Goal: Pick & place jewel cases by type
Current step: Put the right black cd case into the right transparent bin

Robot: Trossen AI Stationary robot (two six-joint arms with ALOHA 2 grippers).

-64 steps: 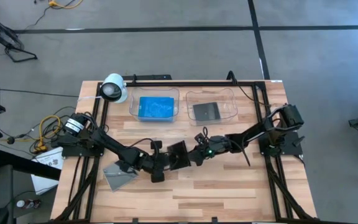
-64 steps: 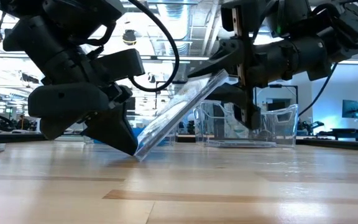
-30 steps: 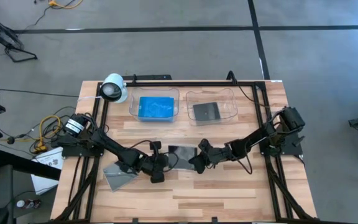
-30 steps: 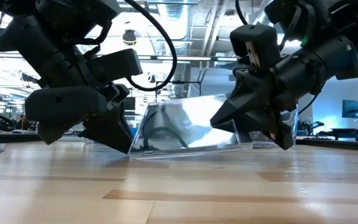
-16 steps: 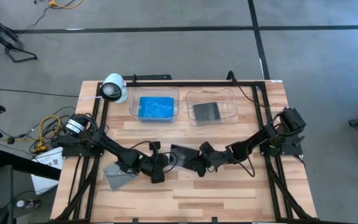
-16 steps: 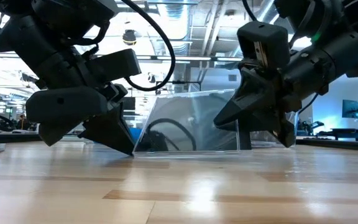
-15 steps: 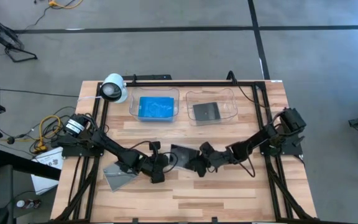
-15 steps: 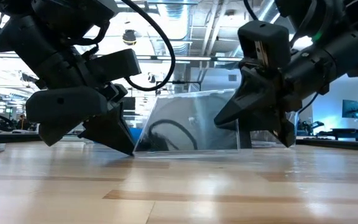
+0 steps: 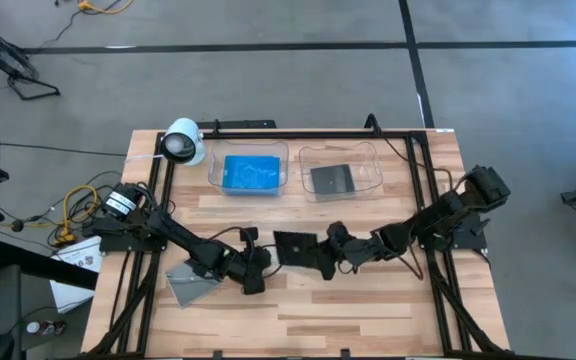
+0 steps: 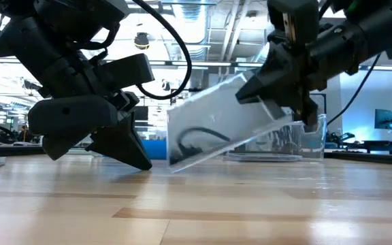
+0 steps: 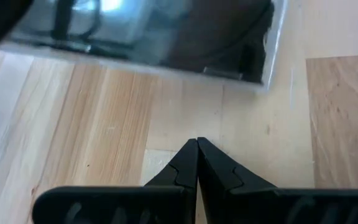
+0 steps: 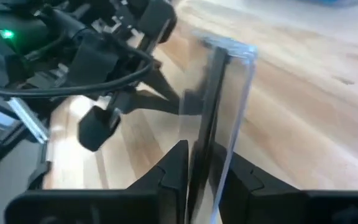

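Right gripper (image 10: 278, 95) clamped on edge of clear jewel case (image 10: 226, 126), holding it tilted, lifted off table (image 10: 196, 204) near centre, dark inside facing up in high view (image 9: 301, 250). Left gripper (image 11: 197, 144) fingers pressed together, tips down at wood just beside case's lower corner, apart from it. Blue case lying in left tray (image 9: 249, 170), dark case in right tray (image 9: 340, 173). Another grey case (image 9: 190, 281) flat under left arm

The held jewel case (image 9: 299, 250) sits mid-surface (image 9: 368, 310), between both end effectors, with two trays (image 9: 249, 171) behind it.
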